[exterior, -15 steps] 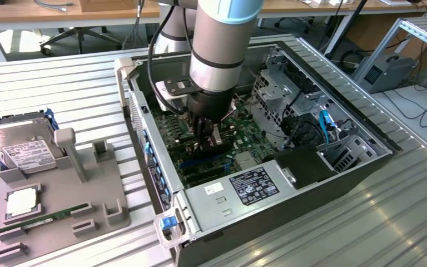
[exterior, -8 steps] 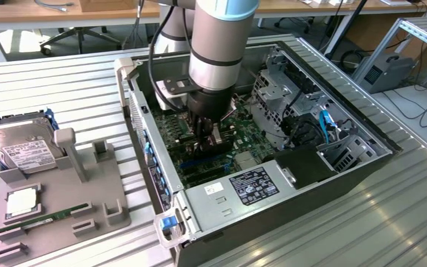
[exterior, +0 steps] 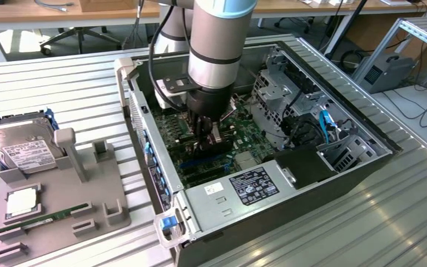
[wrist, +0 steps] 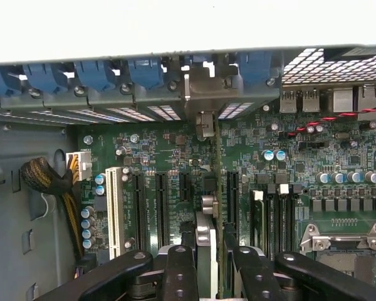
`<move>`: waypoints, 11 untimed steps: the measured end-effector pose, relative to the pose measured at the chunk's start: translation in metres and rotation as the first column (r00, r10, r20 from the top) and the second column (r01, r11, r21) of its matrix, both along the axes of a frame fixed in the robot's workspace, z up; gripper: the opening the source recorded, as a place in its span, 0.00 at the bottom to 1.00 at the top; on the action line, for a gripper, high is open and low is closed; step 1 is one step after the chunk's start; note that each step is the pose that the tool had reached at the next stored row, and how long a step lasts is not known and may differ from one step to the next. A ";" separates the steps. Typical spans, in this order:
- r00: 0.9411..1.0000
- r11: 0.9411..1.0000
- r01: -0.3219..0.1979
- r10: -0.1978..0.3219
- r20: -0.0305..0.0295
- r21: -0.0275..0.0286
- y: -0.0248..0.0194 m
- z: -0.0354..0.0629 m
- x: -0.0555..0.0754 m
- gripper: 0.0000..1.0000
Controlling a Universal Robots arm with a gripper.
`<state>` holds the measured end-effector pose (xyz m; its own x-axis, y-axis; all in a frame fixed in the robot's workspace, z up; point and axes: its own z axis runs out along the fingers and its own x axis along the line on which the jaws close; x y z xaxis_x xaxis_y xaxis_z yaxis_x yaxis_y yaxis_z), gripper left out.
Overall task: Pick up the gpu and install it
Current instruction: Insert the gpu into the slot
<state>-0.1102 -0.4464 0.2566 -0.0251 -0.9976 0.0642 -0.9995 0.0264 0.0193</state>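
A: From the exterior view?
B: The gripper [exterior: 207,140] is down inside the open computer case [exterior: 347,119], over the motherboard [exterior: 249,133].
A: And the wrist view?
B: The jaws are clamped on the gpu [wrist: 205,244], held edge-on above the motherboard's [wrist: 175,150] expansion slots [wrist: 160,207].

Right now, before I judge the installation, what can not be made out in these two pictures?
1. Whether the gpu sits in its slot: in the wrist view the card stands edge-on over it; in the exterior view the gripper and arm cover it.
2. The gpu's face: exterior view, hidden by the gripper.
3. Print on the power supply label and hard drive: exterior view, too small.
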 end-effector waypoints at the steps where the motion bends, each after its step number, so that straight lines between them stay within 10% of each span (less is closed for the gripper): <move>1: 1.000 1.000 0.000 0.000 0.000 0.000 0.0000 -0.0001 0.000 0.27; 11: 1.000 1.000 -0.001 0.001 0.000 -0.011 -0.0001 -0.0030 0.000 0.27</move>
